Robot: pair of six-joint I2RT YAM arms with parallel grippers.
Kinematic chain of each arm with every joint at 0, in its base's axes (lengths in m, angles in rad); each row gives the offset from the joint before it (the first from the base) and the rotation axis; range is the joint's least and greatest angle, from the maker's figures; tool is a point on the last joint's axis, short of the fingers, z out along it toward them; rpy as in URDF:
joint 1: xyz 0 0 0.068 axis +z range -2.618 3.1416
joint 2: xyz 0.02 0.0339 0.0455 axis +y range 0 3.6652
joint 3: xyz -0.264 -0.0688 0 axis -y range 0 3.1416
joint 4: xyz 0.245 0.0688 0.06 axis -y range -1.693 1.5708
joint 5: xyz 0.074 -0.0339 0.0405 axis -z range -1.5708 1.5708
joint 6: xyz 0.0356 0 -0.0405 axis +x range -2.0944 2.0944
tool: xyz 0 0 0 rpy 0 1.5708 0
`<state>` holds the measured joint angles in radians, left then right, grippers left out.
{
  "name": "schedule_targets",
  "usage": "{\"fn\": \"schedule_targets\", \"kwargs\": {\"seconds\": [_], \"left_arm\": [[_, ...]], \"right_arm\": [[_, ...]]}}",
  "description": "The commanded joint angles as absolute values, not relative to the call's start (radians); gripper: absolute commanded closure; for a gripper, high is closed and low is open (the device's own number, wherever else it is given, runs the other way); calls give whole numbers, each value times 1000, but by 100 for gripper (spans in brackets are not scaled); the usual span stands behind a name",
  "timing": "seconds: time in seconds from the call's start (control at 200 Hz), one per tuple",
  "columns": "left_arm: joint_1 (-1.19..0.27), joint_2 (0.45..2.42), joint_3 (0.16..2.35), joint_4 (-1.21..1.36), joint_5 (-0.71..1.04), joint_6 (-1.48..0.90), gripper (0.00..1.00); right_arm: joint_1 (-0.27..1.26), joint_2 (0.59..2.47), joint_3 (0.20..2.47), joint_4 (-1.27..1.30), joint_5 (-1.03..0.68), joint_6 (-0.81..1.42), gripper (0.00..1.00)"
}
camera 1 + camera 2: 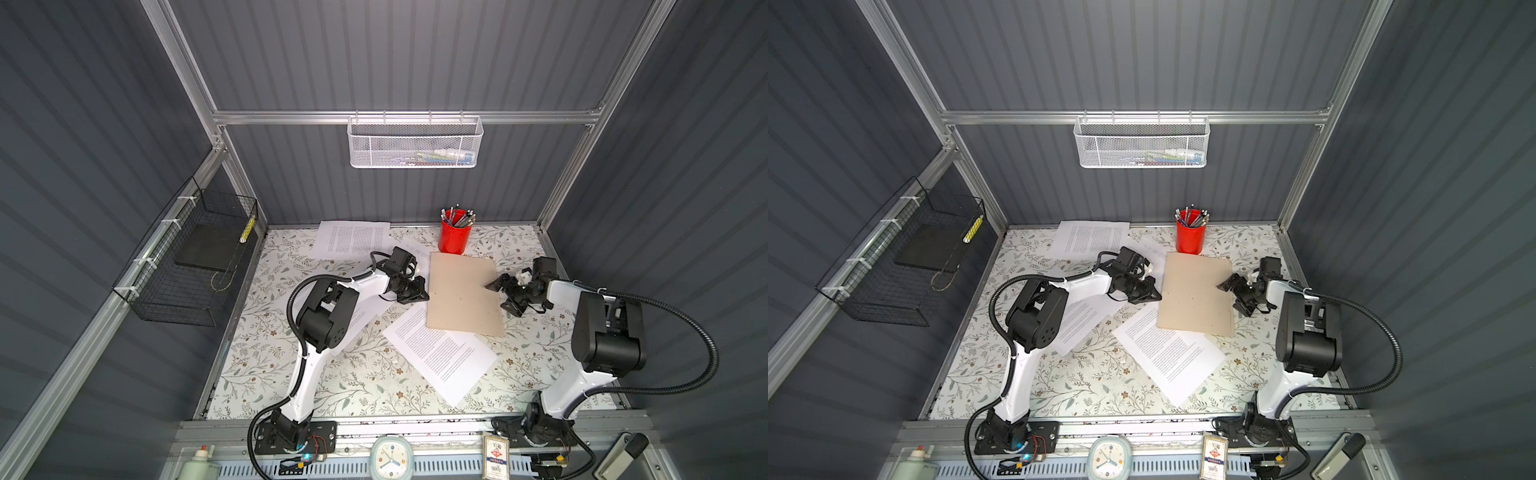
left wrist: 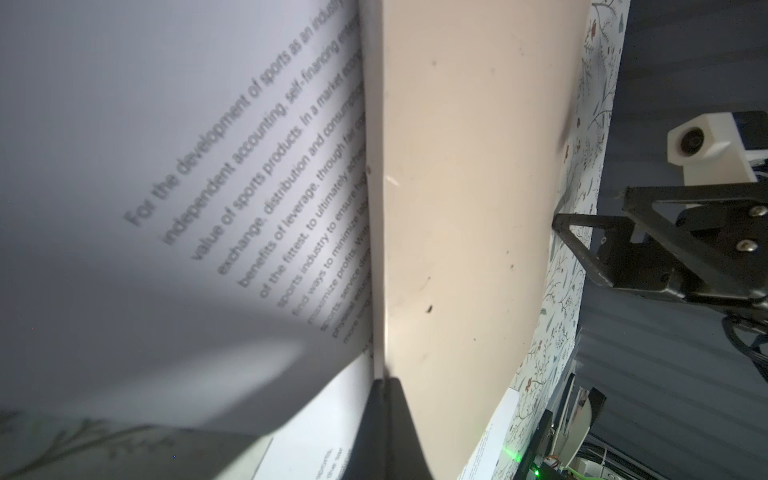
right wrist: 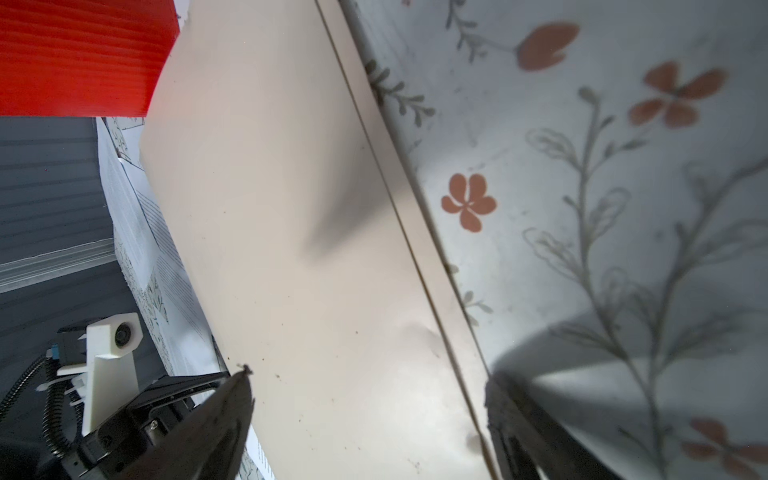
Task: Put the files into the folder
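My left gripper (image 1: 424, 294) is pinched shut on the folder's (image 1: 465, 299) left edge. The left wrist view shows this, the card running into my closed fingers (image 2: 401, 436). My right gripper (image 1: 498, 296) gapes wide astride the right edge, holding nothing, and files (image 1: 440, 353) lie loose around the folder, one partly beneath it.

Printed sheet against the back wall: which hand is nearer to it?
Left. The left hand is shut on the left edge of the folder, a little in front of that sheet. The right hand stands open at the folder's right edge, the whole folder farther away.
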<state>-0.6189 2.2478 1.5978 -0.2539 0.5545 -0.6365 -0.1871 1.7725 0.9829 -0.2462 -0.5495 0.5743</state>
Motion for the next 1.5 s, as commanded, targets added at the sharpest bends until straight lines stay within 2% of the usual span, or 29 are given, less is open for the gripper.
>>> {"fn": "schedule_targets", "kwargs": {"seconds": [0.0, 0.495, 0.655, 0.725, 0.87, 0.996, 1.151, 1.366, 1.496], "left_arm": [[-617, 2323, 1572, -305, 518, -635, 96], [-612, 2368, 1569, -304, 520, -629, 97], [-611, 2365, 1567, -301, 525, -627, 97], [-610, 2362, 1568, -301, 526, -626, 97], [-609, 2361, 1575, -304, 528, -624, 97], [-609, 2361, 1581, -308, 533, -625, 96], [-608, 2324, 1595, -318, 563, -607, 95], [-609, 2151, 1548, -318, 616, -563, 80], [-611, 2032, 1462, -340, 599, -538, 76]], "right_arm": [[-178, 1793, 996, -249, -547, 553, 11], [-163, 1810, 1009, -245, -621, 551, 9], [-152, 1775, 1001, -205, -699, 562, 12], [-141, 1747, 1001, -203, -719, 557, 17], [-134, 1686, 994, -180, -764, 580, 37], [-133, 1649, 984, -142, -814, 603, 63], [-132, 1591, 963, -124, -838, 618, 100], [-161, 1440, 913, -133, -838, 645, 100], [-176, 1366, 903, -144, -867, 658, 100]]}}
